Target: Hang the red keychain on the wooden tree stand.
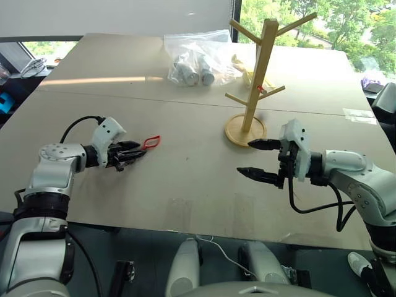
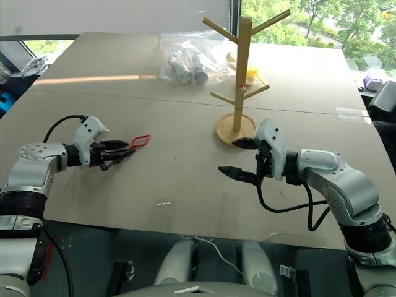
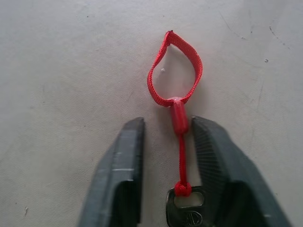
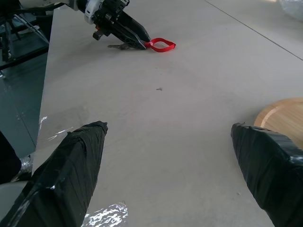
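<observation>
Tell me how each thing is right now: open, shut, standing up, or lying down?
left gripper: closing around the red keychain, which lies flat on the table.
right gripper: open, holding nothing.
wooden tree stand: standing upright, a small red item on one of the lower pegs.
clear plastic bag: lying on the table, things inside.
</observation>
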Motion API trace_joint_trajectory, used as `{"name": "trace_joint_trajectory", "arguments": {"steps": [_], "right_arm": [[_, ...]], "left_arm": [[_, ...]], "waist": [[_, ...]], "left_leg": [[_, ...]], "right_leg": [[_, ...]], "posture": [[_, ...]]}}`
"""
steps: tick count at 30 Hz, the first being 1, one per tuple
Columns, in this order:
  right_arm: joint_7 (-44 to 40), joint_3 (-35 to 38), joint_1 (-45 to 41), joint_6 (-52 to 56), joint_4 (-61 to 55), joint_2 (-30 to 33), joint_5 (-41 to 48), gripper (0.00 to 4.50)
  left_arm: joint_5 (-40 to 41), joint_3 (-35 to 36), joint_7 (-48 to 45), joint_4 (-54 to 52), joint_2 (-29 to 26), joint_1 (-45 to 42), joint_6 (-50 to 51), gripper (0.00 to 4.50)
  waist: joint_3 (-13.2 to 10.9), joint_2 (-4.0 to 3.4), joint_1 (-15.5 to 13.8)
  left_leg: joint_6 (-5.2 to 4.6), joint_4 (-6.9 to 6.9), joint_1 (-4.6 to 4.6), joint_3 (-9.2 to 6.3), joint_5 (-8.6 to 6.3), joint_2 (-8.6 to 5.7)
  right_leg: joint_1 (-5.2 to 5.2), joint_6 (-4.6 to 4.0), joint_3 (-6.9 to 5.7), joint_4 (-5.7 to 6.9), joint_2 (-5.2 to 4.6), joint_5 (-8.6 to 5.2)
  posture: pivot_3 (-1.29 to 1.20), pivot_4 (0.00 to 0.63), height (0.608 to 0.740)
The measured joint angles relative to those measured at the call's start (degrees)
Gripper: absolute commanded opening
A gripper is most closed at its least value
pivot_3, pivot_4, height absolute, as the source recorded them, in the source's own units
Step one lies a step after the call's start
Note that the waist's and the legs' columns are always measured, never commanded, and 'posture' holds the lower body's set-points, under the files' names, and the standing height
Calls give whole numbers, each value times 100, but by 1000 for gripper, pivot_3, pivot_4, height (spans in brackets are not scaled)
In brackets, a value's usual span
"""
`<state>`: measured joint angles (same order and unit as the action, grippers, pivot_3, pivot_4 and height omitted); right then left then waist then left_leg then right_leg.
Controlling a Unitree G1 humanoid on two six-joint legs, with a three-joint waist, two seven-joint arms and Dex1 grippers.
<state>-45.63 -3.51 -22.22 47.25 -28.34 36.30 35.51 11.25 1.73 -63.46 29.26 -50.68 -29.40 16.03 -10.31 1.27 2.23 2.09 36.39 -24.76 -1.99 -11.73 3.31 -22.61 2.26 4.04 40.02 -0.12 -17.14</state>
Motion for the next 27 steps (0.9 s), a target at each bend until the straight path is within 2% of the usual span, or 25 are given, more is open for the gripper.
{"name": "trace_joint_trajectory", "arguments": {"steps": [9, 11, 13, 14, 15, 17, 18, 19, 20, 21, 24, 27], "right_arm": [[4, 2, 56, -13, 7, 47, 21, 4500], [96, 42, 201, -56, -33, 68, -15, 4500], [355, 363, 698, -116, -267, 70, -76, 4500], [640, 671, 1081, -140, -536, -62, -80, 4500], [720, 725, 1145, -148, -605, -104, -77, 4500], [1174, 1057, 1447, -201, -1058, -412, -52, 4500], [1359, 1140, 1524, -242, -1217, -484, -82, 4500], [1796, 1286, 1741, -302, -1525, -645, -284, 4500], [1855, 1290, 1755, -303, -1553, -663, -316, 4500], [2121, 1407, 1932, -315, -1704, -744, -416, 4500], [2476, 1495, 2070, -314, -1904, -847, -497, 4500], [2666, 1629, 1973, -288, -2115, -851, -454, 4500]], "left_arm": [[47, 142, 7, -345, -2, 247, 148, 36], [209, 273, 23, -929, -37, 614, 414, 36], [547, 570, 261, -2091, 38, 1064, 881, 36], [843, 915, 619, -3033, 189, 1190, 1267, 36], [928, 990, 710, -3289, 201, 1189, 1349, 36], [1155, 1235, 1148, -4531, 298, 1263, 1673, 36], [1215, 1205, 1278, -4930, 368, 1256, 1742, 36], [1236, 995, 1650, -5485, 774, 1109, 1792, 36], [1243, 944, 1693, -5570, 816, 1101, 1792, 36], [1128, 575, 1929, -5725, 1098, 861, 1770, 36], [693, -214, 2276, -5749, 1661, 116, 1342, 36], [298, -660, 2481, -5582, 2032, -431, 772, 36]], "waist": [[0, 0, 11], [0, 0, 18], [-2, 5, -24], [-3, 8, -73], [-2, 9, -95], [0, 6, -116], [2, 3, -113], [13, -9, -134], [13, -8, -133], [14, -6, -156], [15, -4, -156], [17, -7, -67]], "left_leg": [[0, 0, -1, 0, 0, 0], [0, 0, -2, 1, 0, 1], [0, 0, -19, -10, 0, 2], [1, 4, -29, -19, 0, 3], [1, 10, -27, -19, 0, 2], [1, 12, -17, -12, 0, 2], [1, 11, 0, -3, 0, 0], [1, 13, 13, -6, 0, -2], [1, 13, 14, -6, 0, -2], [1, 13, 13, -13, 0, -3], [0, 25, 5, -18, 0, -7], [0, 22, 14, -11, 0, -7]], "right_leg": [[0, 0, 0, -1, 0, 0], [-1, 0, 2, -2, -1, 0], [-5, 0, -9, -6, -4, 0], [-8, 0, -17, -9, -4, 0], [-7, 0, -18, -5, -4, 0], [2, 2, -9, -3, -4, 1], [14, 3, -1, -3, -4, 1], [29, 4, -2, -5, -4, 0], [30, 4, -2, -4, -2, 0], [32, 4, -6, -5, 0, 1], [34, 4, -1, -8, 5, 1], [35, 4, 11, -8, 8, 1]], "posture": [[0, 150, 740], [0, 150, 740], [0, 150, 740], [0, 150, 740], [0, 150, 740], [0, 150, 740], [0, 150, 740], [0, 150, 740], [0, 150, 740], [0, 150, 740], [0, 150, 740], [0, 150, 740]]}}
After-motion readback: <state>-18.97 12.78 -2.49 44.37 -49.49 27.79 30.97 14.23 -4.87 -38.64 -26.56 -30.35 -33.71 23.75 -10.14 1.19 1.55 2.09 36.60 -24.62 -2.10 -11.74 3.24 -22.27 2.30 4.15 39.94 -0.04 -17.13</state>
